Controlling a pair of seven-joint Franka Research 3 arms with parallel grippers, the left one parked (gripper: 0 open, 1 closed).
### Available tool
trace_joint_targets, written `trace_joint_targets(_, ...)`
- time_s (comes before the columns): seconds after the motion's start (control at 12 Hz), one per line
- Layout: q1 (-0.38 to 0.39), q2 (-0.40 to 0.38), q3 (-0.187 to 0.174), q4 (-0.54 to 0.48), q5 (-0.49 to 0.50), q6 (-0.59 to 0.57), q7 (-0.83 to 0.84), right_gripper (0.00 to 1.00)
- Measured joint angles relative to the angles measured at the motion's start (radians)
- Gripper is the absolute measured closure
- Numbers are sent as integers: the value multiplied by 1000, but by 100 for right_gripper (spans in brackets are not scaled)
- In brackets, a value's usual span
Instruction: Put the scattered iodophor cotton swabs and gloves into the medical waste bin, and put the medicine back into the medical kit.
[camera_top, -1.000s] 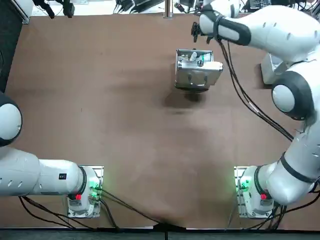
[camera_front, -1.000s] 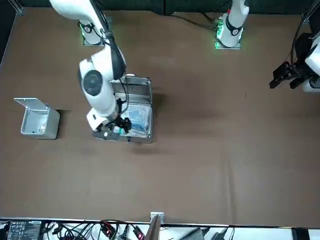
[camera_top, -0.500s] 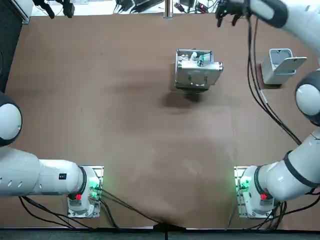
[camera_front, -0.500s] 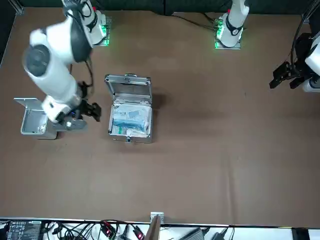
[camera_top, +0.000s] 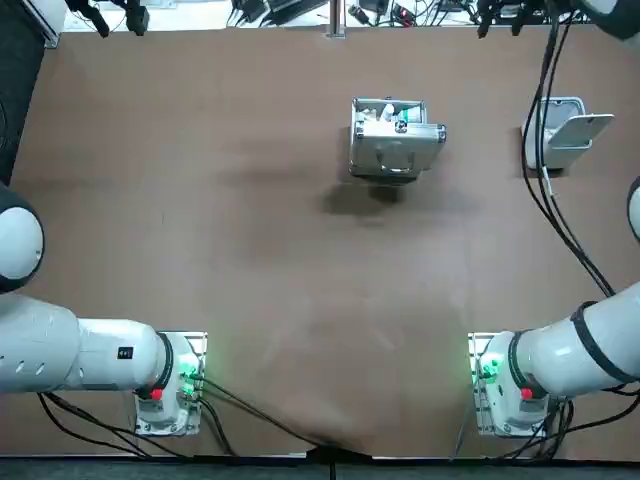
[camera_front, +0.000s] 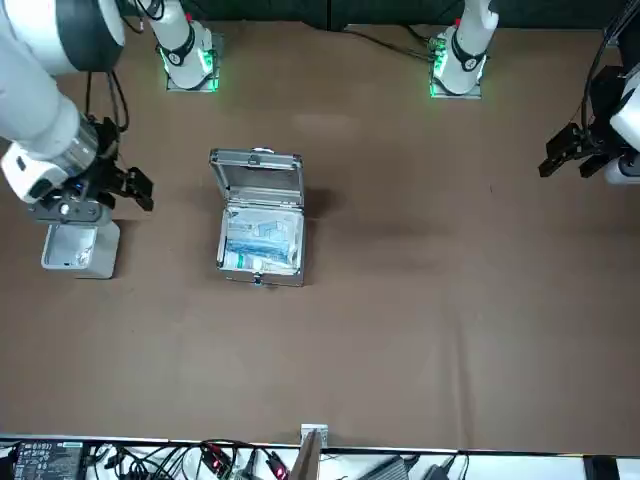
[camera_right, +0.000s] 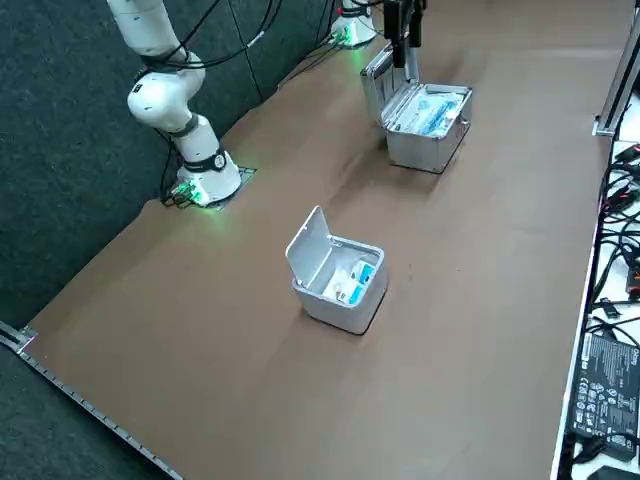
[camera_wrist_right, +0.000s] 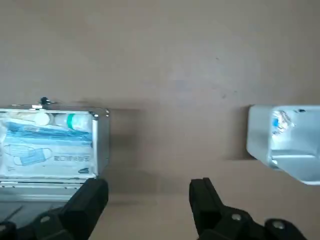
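— Tool (camera_wrist_right: 149, 186) status?
— Fingers apart, holding nothing, raised between the open medical kit (camera_front: 257, 178) and the waste bin (camera_front: 108, 255).
— Medicine (camera_wrist_right: 55, 120)?
— Lying in the kit; the bin sits right of it on the desk (camera_front: 420, 330).

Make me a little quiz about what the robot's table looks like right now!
1. True or false: the medical kit has its lid shut.
2. The right gripper, raised high near the waste bin, holds: A) a glove; B) nothing, it is open; C) a medicine bottle.
3. Fill in: the waste bin's lid is flipped ___.
Key: 1 false; 2 B; 3 open.
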Motion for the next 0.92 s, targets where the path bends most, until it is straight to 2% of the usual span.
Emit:
trace_joint_targets(0.25, -50, -33, -5, -1, 0, -51, -26, 0)
trace_joint_targets(0.5, -138, -93, -12, -20, 2, -108, -188, 0)
trace_joint_targets(0.92, -159, -187, -13, -118, 17, -119, -207, 0)
